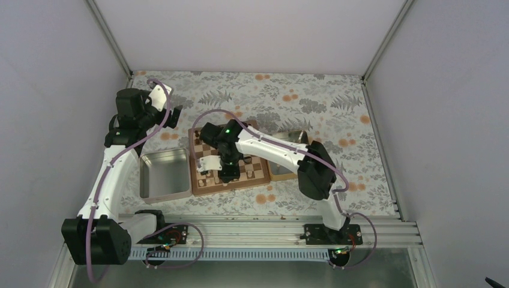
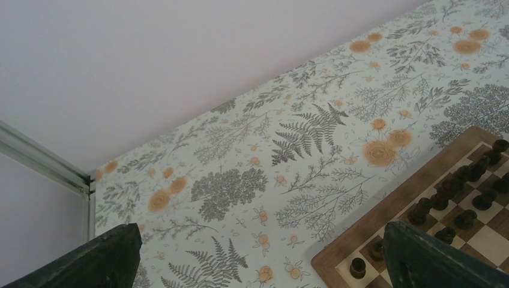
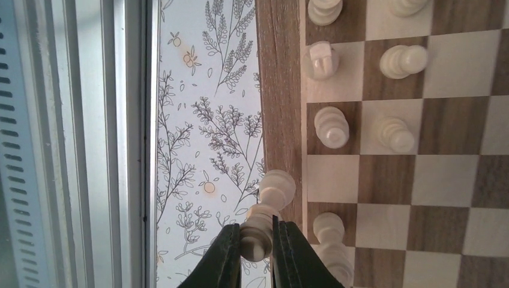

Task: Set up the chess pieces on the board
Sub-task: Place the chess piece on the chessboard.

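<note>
Currently the right claw (image 3: 257, 241) is clamped on a small pale light-wood chess piece (image 3: 273, 191), its two dark fingers (image 3: 227, 255) pressed against the piece's upper part while the round base sticks out beyond them. In the right wrist view the held piece sits over the outer edge of the square wooden chessboard (image 3: 279, 90), where the medium-brown border meets the flower-patterned surface (image 3: 204, 120). Whether it touches the wood cannot be told.

Several more pale pieces (image 3: 331, 126) already stand on the squares of the two rows nearest that border, and another stands just beside the claw. A ribbed aluminium rail (image 3: 90, 150) runs along the surface on the side away from the board.

The left claw (image 2: 264, 255) is held up off the surface with its fingers spread wide apart and nothing between them, looking down at a far corner of the board. Dark brown pieces (image 2: 456, 186) crowd that corner.

From above, a shiny metal tray (image 1: 163, 174) lies just beside the board's left edge.
</note>
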Tool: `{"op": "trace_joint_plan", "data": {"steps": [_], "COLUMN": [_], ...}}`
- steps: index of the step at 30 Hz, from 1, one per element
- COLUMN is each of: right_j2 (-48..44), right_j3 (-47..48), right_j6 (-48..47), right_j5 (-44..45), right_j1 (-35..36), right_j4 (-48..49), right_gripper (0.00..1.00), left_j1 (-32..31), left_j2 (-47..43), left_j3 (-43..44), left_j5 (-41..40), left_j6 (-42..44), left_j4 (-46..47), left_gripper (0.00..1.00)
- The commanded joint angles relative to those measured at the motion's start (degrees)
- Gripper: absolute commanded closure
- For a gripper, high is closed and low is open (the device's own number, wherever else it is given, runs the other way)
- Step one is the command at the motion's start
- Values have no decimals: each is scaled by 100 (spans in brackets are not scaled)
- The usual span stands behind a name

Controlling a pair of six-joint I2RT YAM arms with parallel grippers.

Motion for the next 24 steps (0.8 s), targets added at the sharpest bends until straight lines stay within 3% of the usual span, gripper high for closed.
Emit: {"op": "trace_joint_plan", "data": {"steps": [1, 24], "right_j2": [210, 613], "right_j3": [209, 472], "right_j6": [-14, 10], "right_j5": [82, 404], "right_j1": [77, -69], "right_j4": [-56, -55], "right_gripper": [96, 94], "left_j1": [32, 45], "left_j2": [-91, -132], "left_j3": [-50, -76], "left_j5": [89, 139], "left_j6": [59, 56], "left_j4": [0, 0], "left_gripper": [0, 0]}}
